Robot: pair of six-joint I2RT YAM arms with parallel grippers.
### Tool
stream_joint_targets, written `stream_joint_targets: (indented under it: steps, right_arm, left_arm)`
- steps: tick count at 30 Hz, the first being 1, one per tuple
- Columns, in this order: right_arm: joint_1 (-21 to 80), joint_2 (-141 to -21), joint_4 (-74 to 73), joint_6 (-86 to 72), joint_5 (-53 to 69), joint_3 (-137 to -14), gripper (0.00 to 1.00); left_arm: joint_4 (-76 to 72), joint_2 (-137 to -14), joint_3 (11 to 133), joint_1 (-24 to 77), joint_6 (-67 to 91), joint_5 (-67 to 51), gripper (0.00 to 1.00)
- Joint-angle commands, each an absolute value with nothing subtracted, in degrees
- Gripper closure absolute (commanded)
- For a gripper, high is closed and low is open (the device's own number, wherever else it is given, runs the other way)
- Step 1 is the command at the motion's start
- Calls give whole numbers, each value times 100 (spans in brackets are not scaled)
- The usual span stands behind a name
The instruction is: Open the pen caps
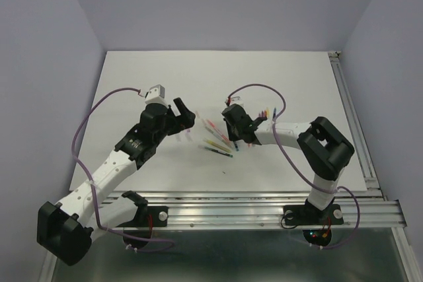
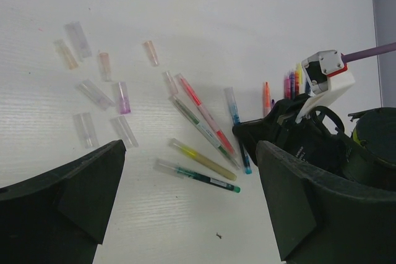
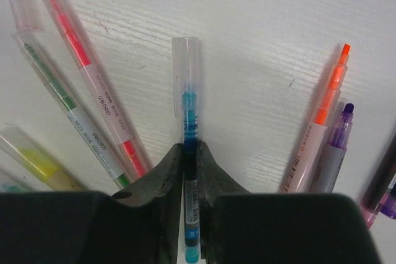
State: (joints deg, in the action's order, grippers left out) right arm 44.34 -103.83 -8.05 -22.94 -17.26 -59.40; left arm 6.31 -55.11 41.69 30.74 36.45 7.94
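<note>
Risk: slim blue pen [image 3: 188, 122] may swivel as I pull its clear cap [image 3: 186, 69] | right pincer [image 3: 190, 153] tip-pinches it | left pincer [image 2: 189, 149] spread

One clear cap [image 3: 185, 75] sits on a blue pen [image 3: 189, 122], just ahead of the right gripper [image 3: 190, 153]; loose pale caps [image 2: 124, 97] lie flat beyond the left gripper [image 2: 189, 153].

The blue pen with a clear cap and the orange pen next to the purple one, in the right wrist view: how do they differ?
The blue pen has its clear cap on; the orange pen is uncapped, its tip exposed. The right gripper is shut on the blue pen; the orange pen lies free, untouched. Both point their tips away from the wrist camera.
</note>
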Motion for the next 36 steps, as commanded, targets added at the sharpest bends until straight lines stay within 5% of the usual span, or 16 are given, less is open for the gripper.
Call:
stream_joint_targets:
  steps: [1, 6, 13, 24, 36]
  right_arm:
    - [4474, -10494, -1073, -2390, -1477, -5573, 88]
    - [4474, -10319, -941, -2277, -1669, -5563, 99]
    - [4465, -9467, -862, -1943, -2154, -5705, 99]
    - [4474, -7542, 1272, -2364, 1492, -3886, 99]
    - [4474, -6811, 2303, -2865, 2056, -3428, 99]
  left_arm:
    - [501, -5256, 4166, 3094, 3630, 721, 1]
    - [457, -5229, 4157, 3094, 3586, 502, 1]
    - [-156, -5352, 4096, 3094, 3621, -535, 1]
    - [-2021, -5756, 3568, 3471, 4342, -1546, 1]
    - [-2259, -6293, 3744, 3726, 4482, -1529, 6]
